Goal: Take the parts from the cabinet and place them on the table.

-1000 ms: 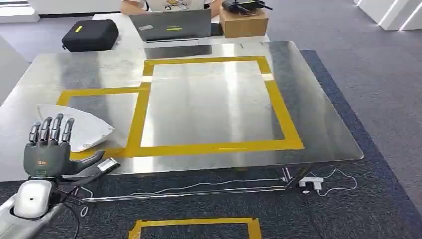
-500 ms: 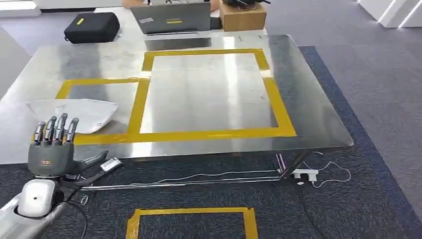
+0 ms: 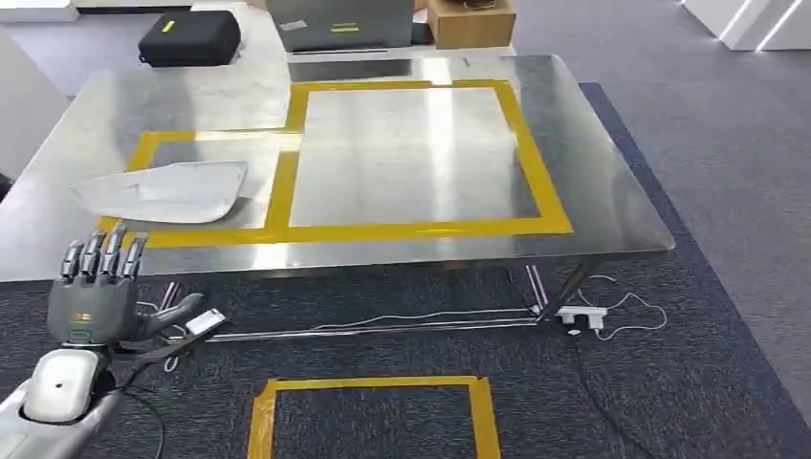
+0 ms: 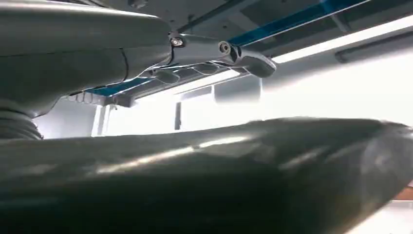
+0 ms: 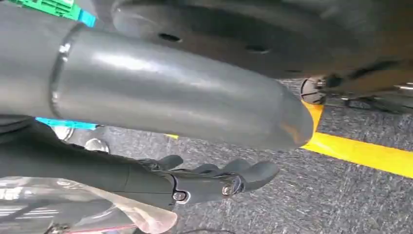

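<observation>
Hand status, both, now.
Left hand: open, fingers spread upright, holding nothing, in front of the table edge.
Right hand: fingers loosely curled over the carpet; whether it holds anything cannot be told.

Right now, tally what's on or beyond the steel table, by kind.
White part: 1
Yellow tape frames on the table: 2
Black case: 1
Laptop: 1
Cardboard box: 1
Total: 6
</observation>
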